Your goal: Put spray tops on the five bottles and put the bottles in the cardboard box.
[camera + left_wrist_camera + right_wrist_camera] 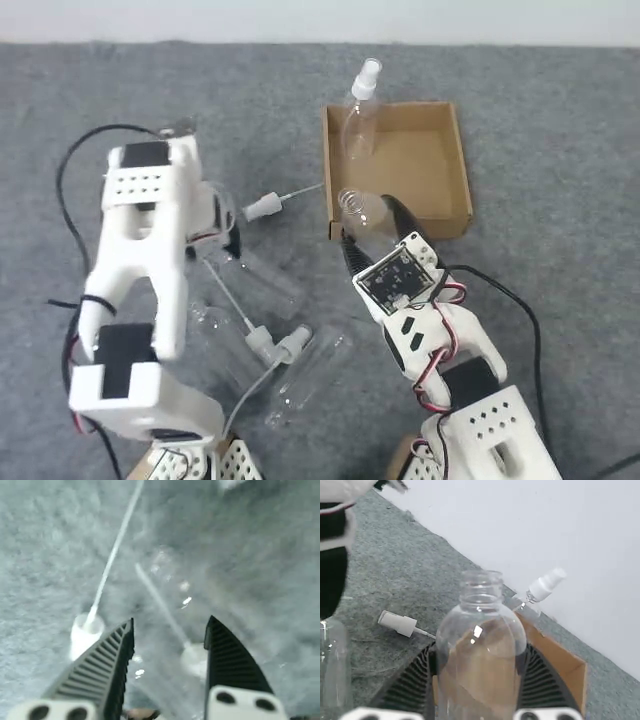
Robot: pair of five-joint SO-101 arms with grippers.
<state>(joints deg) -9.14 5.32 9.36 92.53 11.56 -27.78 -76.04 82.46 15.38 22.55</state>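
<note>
On grey carpet [560,120] nearest the arms, clear uncapped bottles [268,282] and loose spray tops [260,340] lie scattered. The left gripper [171,621] hovers just above them, its fingers spread apart and holding nothing. The right gripper [367,220] grasps an open-necked clear bottle [480,645], neck up, at the cardboard box's [455,170] near corner. Farthest off, a capped bottle [358,110] leans in the box's far corner.

The worktop [570,130] is covered in grey, felt-like cloth. Behind its far edge stands a plain white wall [200,18]. Light is soft, even.
</note>
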